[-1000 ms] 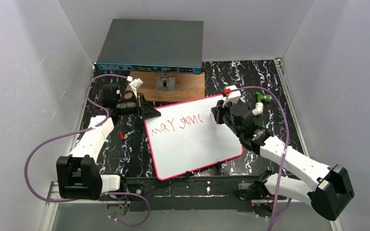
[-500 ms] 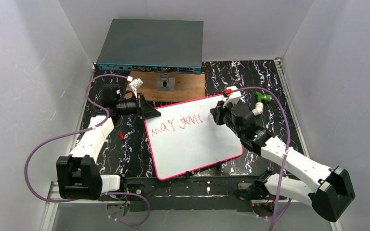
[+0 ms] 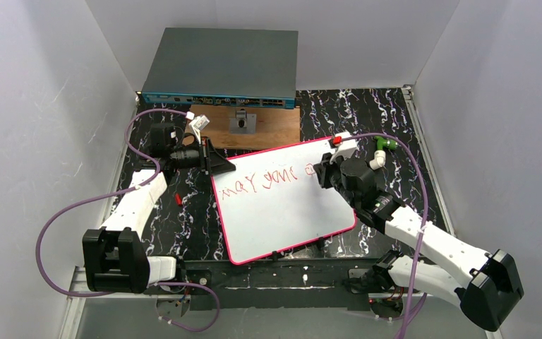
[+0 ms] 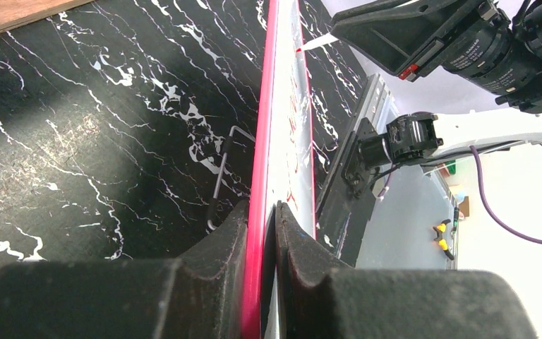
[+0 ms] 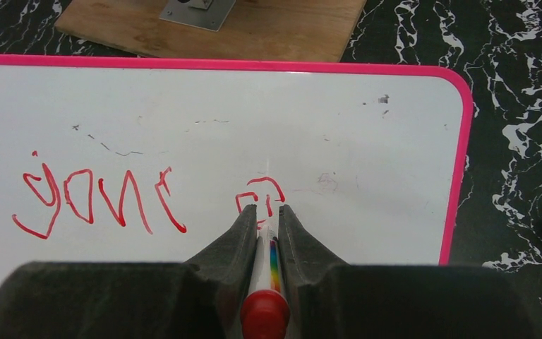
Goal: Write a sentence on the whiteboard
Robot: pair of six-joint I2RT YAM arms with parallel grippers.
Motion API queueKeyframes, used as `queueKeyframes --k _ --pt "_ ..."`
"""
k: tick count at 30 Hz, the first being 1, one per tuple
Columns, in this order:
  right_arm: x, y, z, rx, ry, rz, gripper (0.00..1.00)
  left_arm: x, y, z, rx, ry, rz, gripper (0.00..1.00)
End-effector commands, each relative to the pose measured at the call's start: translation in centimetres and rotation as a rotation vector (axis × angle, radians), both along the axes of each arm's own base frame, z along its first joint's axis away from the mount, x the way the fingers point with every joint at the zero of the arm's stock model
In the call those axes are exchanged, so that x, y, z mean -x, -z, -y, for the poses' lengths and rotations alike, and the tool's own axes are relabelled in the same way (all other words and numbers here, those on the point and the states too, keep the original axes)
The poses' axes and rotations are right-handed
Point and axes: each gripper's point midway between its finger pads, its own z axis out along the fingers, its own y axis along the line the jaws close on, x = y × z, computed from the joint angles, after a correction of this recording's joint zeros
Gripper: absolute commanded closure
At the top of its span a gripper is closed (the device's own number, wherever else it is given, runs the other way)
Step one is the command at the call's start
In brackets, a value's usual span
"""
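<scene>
The whiteboard (image 3: 289, 215), white with a pink-red rim, lies tilted on the dark marbled table. One line of the red sentence (image 3: 257, 182) runs across its far half. My left gripper (image 3: 219, 164) is shut on the board's far-left edge. In the left wrist view the pink rim (image 4: 265, 141) is pinched between the pads of that gripper (image 4: 261, 208). My right gripper (image 3: 322, 173) is shut on a white marker (image 5: 264, 311) with a red end and rainbow stripe. Its tip sits at a fresh small red mark (image 5: 261, 198), right of the words (image 5: 99, 201) on the board (image 5: 367, 183).
A brown wooden board (image 3: 254, 126) with a metal fitting lies just beyond the whiteboard, and a grey flat box (image 3: 222, 67) stands behind it. A green-and-white piece (image 3: 384, 145) lies to the right. A small red bit (image 3: 178, 199) lies left of the board, and a bent metal rod lies under the board.
My right gripper has slid a little to the right with the marker, uncovering a new small red mark after the words. The left gripper and the board have not moved.
</scene>
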Motion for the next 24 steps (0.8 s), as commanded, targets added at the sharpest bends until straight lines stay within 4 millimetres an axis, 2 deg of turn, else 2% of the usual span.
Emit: queueKeyframes --k 1,6,16,24 --pt "-1.2 0.0 1.6 0.079 0.074 0.032 0.99 -2.2 1.8 -1.7 -0.173 -0.082 0.166 1.00" --pt "-2.0 -1.1 1.3 0.085 0.075 0.059 0.99 -2.2 1.9 -1.7 -0.173 -0.082 0.163 1.00" --pt "-2.5 -3.9 0.2 0.045 0.041 0.114 0.99 -2.3 1.9 -1.8 -0.175 -0.084 0.164 1.00" --pt "-3.8 -5.0 -0.3 0.062 0.046 0.151 0.99 -2.2 1.8 -1.7 -0.173 -0.083 0.166 1.00"
